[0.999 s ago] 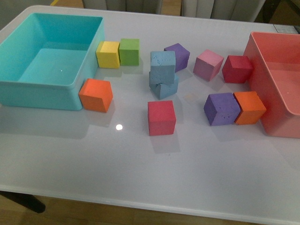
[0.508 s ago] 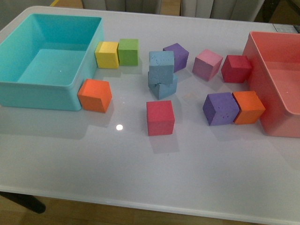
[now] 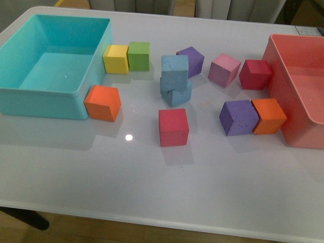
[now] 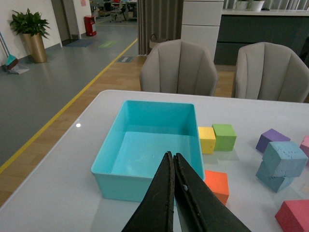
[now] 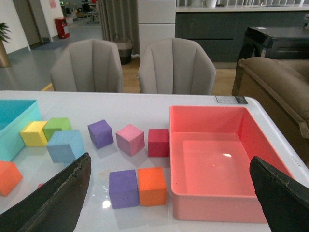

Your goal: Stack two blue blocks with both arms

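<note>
1. White table (image 3: 152,182) before us, grey chairs (image 4: 178,67) beyond it.
2. We see the teal bin (image 3: 30,96) at ten o'clock and the pink bin (image 3: 304,136) at three, both holding nothing.
3. Centre table: one blue block (image 3: 175,67) sits atop the other blue block (image 3: 177,94).
4. Our left gripper (image 4: 174,181) is pinched closed, empty; our right gripper (image 5: 169,193) gapes wide, empty.
</note>
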`<move>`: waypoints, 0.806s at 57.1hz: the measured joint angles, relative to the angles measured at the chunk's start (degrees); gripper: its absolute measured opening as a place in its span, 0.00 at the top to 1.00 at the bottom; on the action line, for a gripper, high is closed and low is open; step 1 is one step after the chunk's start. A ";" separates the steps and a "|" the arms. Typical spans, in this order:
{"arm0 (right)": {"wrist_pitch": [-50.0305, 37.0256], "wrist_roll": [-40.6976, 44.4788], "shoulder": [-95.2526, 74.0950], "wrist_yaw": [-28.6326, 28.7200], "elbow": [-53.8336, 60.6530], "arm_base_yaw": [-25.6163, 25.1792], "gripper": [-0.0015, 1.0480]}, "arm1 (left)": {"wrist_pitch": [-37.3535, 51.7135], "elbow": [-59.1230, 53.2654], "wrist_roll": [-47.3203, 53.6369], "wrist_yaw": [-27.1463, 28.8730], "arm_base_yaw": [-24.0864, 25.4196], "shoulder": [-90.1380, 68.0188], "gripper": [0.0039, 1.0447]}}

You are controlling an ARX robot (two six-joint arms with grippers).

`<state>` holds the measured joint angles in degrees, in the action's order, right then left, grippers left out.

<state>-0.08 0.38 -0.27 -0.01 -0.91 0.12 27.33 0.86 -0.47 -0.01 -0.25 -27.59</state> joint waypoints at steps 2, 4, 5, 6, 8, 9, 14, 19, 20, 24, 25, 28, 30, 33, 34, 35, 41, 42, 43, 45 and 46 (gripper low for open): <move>0.00 0.00 0.00 0.00 0.00 0.00 0.09 | -1.25 0.00 0.00 0.00 0.00 1.25 0.99; 0.00 0.00 0.00 0.00 0.00 0.00 0.09 | -2.10 0.00 0.00 0.00 0.00 2.12 0.99; 0.00 0.00 0.00 0.00 0.00 0.00 0.09 | -2.67 0.00 0.00 0.00 0.00 2.73 0.99; 0.00 0.00 0.00 0.00 0.00 0.00 0.09 | -3.23 0.00 0.00 0.00 0.00 3.32 0.99; 0.00 0.00 0.00 0.00 0.00 0.00 0.09 | -4.28 0.00 0.00 0.00 0.00 4.48 0.99; 0.00 0.00 0.00 0.00 0.00 0.00 0.09 | -4.55 0.00 0.00 0.00 0.00 4.74 0.99; 0.00 0.00 0.00 0.00 0.00 0.00 0.09 | -6.80 0.00 0.00 0.00 0.00 7.06 0.99; 0.00 0.00 0.00 0.00 0.00 0.00 0.09 | -9.07 0.00 0.00 0.00 0.00 9.40 0.99; 0.00 0.00 0.00 0.00 0.00 0.00 0.09 | -9.29 0.00 0.00 0.00 0.00 9.60 0.99; 0.00 0.00 0.00 0.00 0.00 0.00 0.09 | -10.99 0.00 0.00 0.00 0.00 11.34 0.99; 0.00 0.00 0.00 0.00 0.00 0.00 0.09 | -11.39 0.00 0.00 0.00 0.00 11.69 0.99; 0.00 0.00 0.00 0.00 0.00 0.00 0.09 | -12.50 0.00 0.00 0.00 0.00 12.81 0.99; 0.00 0.00 0.00 0.00 0.00 0.00 0.09 | -13.18 0.00 0.00 0.00 0.00 13.51 0.99; 0.00 0.00 0.00 0.00 0.00 0.00 0.09 | -14.01 0.00 0.00 0.00 0.00 14.34 0.99; 0.00 0.00 0.00 0.00 0.00 0.00 0.09 | -14.32 0.00 0.00 0.00 0.00 14.67 0.99; 0.00 0.00 0.00 0.00 0.00 0.00 0.09 | -14.62 0.00 0.00 0.00 0.00 14.97 0.99; 0.00 0.00 0.00 0.00 0.00 0.00 0.09 | -16.46 0.00 0.00 0.00 0.00 16.76 0.99; 0.00 0.00 0.00 0.00 0.00 0.00 0.09 | -16.87 0.00 0.00 0.00 0.00 17.16 0.99; 0.00 0.00 0.00 0.00 0.00 0.00 0.09 | -17.11 0.00 0.00 0.00 0.00 17.40 0.99; 0.00 -0.02 0.00 0.02 0.00 0.00 0.09 | -19.74 0.00 0.02 0.02 0.00 19.50 0.99; 0.00 0.00 0.00 0.02 0.00 0.00 0.09 | -20.87 0.00 0.02 0.00 0.00 20.17 0.99</move>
<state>-0.08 0.38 -0.27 0.01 -0.91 0.12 6.46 0.86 -0.45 -0.01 -0.25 -7.42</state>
